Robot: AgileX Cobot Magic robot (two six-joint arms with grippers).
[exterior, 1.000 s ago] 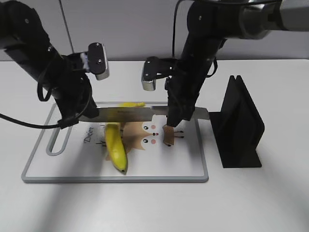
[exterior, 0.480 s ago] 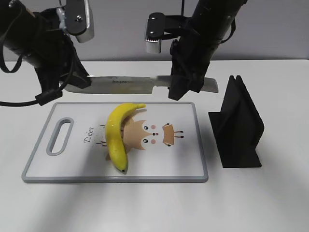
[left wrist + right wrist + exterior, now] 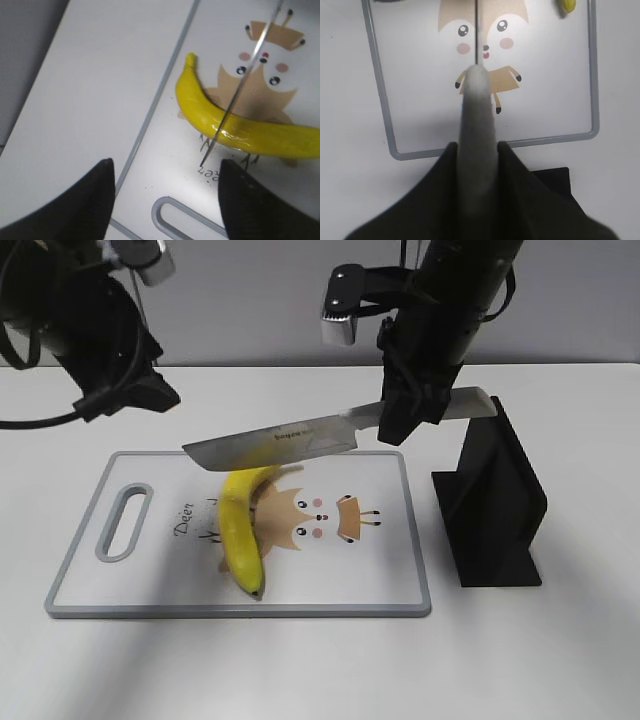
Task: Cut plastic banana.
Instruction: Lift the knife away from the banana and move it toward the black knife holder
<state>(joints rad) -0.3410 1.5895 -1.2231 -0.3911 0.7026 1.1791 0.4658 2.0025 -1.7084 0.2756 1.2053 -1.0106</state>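
The right gripper (image 3: 405,415) clamps the knife (image 3: 290,440) handle; the left gripper (image 3: 165,200) is wide open. The banana (image 3: 240,525) looks glossy, rigid, likely to slide; steady it mid-body.

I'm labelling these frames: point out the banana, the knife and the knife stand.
banana (image 3: 238,530): exterior view, middle of its yellow body.
knife (image 3: 275,441): exterior view, flat of the blade.
knife stand (image 3: 497,502): exterior view, its black side wall.

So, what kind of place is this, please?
Probably a robot lab tabletop staged as a toy kitchen: a plain white table, a cutting board printed with a cartoon deer, a plastic banana on it, and a black knife stand.
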